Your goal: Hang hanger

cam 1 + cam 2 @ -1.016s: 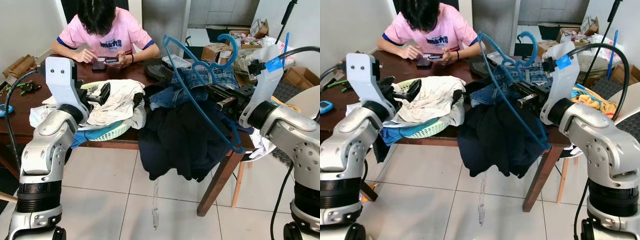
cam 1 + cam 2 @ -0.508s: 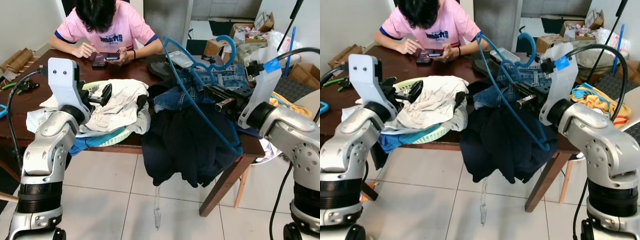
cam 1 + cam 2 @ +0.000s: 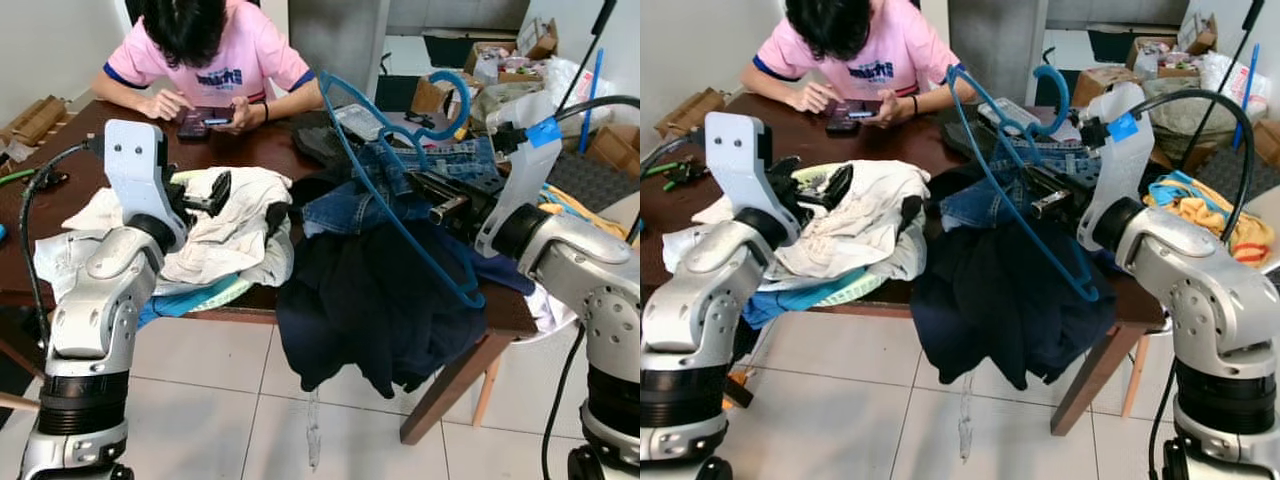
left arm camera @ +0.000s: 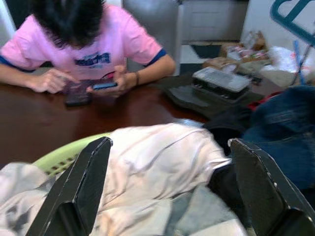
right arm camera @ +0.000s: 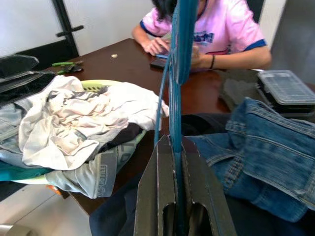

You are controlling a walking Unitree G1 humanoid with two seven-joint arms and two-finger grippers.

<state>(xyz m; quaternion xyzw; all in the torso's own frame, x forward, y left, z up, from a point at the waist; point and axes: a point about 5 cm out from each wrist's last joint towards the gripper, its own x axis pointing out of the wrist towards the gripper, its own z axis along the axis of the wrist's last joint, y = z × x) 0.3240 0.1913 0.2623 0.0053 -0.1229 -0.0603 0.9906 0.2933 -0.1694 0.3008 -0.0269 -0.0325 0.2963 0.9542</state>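
Two silver arms with white wrist housings, black cables, black fingers [image 4: 83, 196], blue tape [image 3: 545, 131] rightward

Hanger [image 3: 385, 165]: blue. Jeans [image 3: 400, 185]: faded blue denim. Draped garment [image 3: 375, 300], at 6 o'clock of the jeans: dark navy. Cloth heap [image 3: 225, 215]: off-white, over a pale green basket [image 3: 855, 290]. Table [image 3: 75, 140]: dark brown. Person's shirt [image 3: 235, 60]: pink, navy cuffs.
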